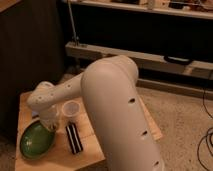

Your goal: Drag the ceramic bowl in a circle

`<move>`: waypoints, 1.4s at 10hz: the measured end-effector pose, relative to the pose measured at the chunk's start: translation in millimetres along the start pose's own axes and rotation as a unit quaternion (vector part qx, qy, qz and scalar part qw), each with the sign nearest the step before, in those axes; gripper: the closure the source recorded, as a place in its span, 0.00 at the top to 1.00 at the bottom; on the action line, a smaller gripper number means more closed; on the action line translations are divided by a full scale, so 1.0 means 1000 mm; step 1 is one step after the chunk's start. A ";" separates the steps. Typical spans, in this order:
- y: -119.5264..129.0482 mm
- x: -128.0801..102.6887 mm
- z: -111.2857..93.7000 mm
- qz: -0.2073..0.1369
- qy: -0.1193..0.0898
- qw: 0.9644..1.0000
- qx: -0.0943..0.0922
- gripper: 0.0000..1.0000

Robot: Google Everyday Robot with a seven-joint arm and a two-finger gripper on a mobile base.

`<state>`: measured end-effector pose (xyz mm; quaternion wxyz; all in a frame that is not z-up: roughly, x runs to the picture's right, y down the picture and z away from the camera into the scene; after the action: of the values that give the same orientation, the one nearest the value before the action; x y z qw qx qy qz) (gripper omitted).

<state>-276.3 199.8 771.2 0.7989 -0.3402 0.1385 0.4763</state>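
The ceramic bowl (35, 140) is wide, shallow and glossy green, and it is held over the front left of the small wooden table (27, 106). My gripper (49, 125) comes down from the white wrist (44, 100) and meets the bowl's right rim. The wrist hides the contact point. My large white arm (117, 110) fills the middle and right of the view and covers the right part of the table.
A small translucent plastic cup (70, 108) stands just right of the gripper. A black ridged object (74, 138) lies on the table right of the bowl. A dark cabinet stands to the left and a low shelf (150, 55) behind. Cables (205, 145) lie on the floor at right.
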 end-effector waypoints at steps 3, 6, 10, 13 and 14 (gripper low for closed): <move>-0.025 0.023 -0.014 0.007 -0.014 1.000 0.010 0.00; -0.023 0.046 -0.008 -0.016 -0.002 1.000 0.027 0.00; 0.004 0.075 0.014 -0.065 0.028 0.997 0.035 0.00; 0.054 0.081 0.017 -0.107 0.030 0.994 0.025 0.00; 0.065 0.075 0.016 -0.115 0.028 0.993 0.023 0.00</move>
<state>-295.3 281.0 715.0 0.8516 -0.3487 0.1316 0.3685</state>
